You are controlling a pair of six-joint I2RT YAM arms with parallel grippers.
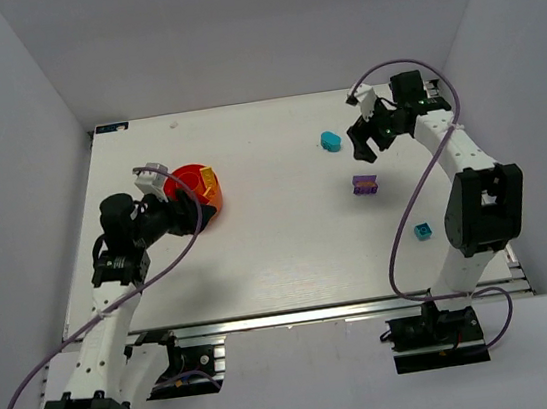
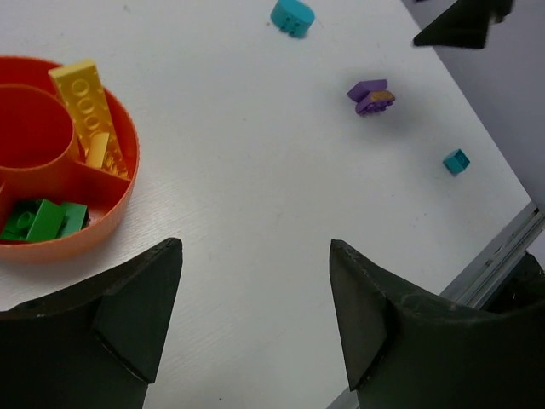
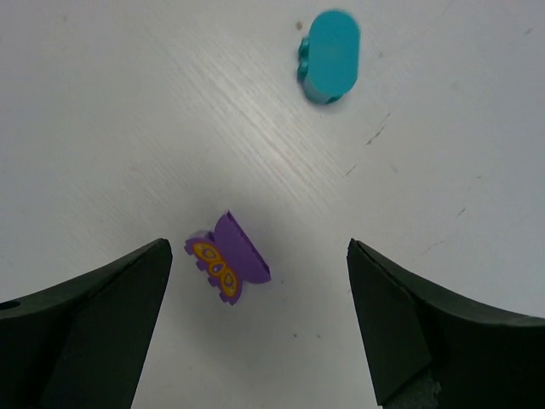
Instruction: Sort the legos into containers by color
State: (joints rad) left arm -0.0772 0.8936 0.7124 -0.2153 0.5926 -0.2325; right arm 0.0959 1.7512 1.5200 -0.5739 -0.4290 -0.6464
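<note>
Biggest thing first: the white table [image 1: 290,253], with the orange-red bowl [image 2: 94,239] toward its left side, so everything else is placed from that bowl. The left gripper [image 2: 255,256] hangs right at the bowl's near edge, fingers spread wide with nothing between them. The right gripper [image 3: 257,249] is way off to the bowl's right, also spread wide and holding nothing.

Inside the bowl, the outer ring is split into compartments. A long yellow brick [image 2: 83,98] leans in one, and the green bricks [image 2: 43,219] sit in the one next to it.

Loose legos are all out to the bowl's right:
- the rounded cyan piece [image 3: 330,55], well apart and a bit farther back
- the purple piece [image 3: 228,268] with yellow spots, farther right still, lying on the table under the right gripper's open fingers
- the small teal cube [image 1: 422,231], farthest from the bowl and nearer the front edge
</note>
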